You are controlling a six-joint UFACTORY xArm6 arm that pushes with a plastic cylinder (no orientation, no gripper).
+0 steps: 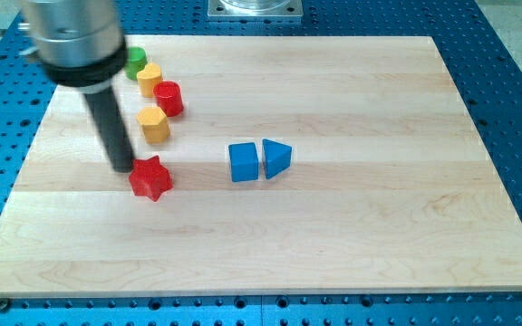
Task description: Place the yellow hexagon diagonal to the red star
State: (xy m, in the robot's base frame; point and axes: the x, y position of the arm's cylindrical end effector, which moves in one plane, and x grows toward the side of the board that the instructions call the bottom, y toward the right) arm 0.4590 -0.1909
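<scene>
The yellow hexagon (154, 124) stands on the wooden board at the upper left. The red star (150, 177) lies below it, a short gap apart. My tip (122, 168) is at the star's upper left corner, touching or nearly touching it, and to the lower left of the hexagon. The dark rod rises from there to the large arm end at the view's top left.
A red cylinder (169, 98), a second yellow block (149, 79) and a green block (135, 62) cluster above the hexagon, the green one partly hidden by the arm. A blue cube (244, 162) and a blue triangular block (276, 158) sit mid-board. The board (379, 226) rests on a blue perforated table.
</scene>
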